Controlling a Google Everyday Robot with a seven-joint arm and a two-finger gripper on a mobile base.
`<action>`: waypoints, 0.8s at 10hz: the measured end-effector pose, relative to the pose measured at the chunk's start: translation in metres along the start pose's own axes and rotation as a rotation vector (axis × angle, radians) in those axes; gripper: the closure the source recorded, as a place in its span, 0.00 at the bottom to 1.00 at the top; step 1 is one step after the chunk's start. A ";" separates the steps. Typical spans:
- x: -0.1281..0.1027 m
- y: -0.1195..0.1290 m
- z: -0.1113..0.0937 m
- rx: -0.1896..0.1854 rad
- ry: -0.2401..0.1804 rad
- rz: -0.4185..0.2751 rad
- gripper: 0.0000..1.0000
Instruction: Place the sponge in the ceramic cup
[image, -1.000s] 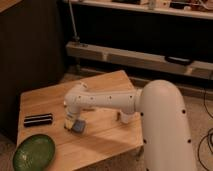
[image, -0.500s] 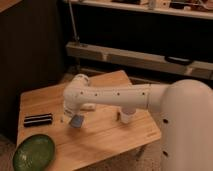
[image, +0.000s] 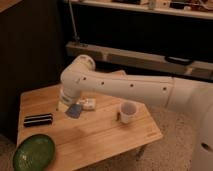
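Your gripper (image: 66, 104), smooth and white-shelled, hangs by the soft matt sponge (image: 75, 110) over the matt wooden table (image: 100, 136), where the ceramic cup (image: 128, 112) looks smooth and the green bowl (image: 34, 152) glossy.

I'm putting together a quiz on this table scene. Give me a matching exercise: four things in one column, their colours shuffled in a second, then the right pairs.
Things:
1. sponge
2. cup
3. bowl
4. bar

Colours:
A. green
B. black
C. blue
D. white

Pairs: 1-C, 2-D, 3-A, 4-B

The gripper is over the left half of the table, right beside the sponge.
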 end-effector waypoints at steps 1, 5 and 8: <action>0.003 0.004 -0.024 -0.009 0.007 0.027 0.29; 0.001 0.012 -0.064 -0.005 0.025 0.114 0.68; -0.025 0.018 -0.044 0.015 0.029 0.185 0.87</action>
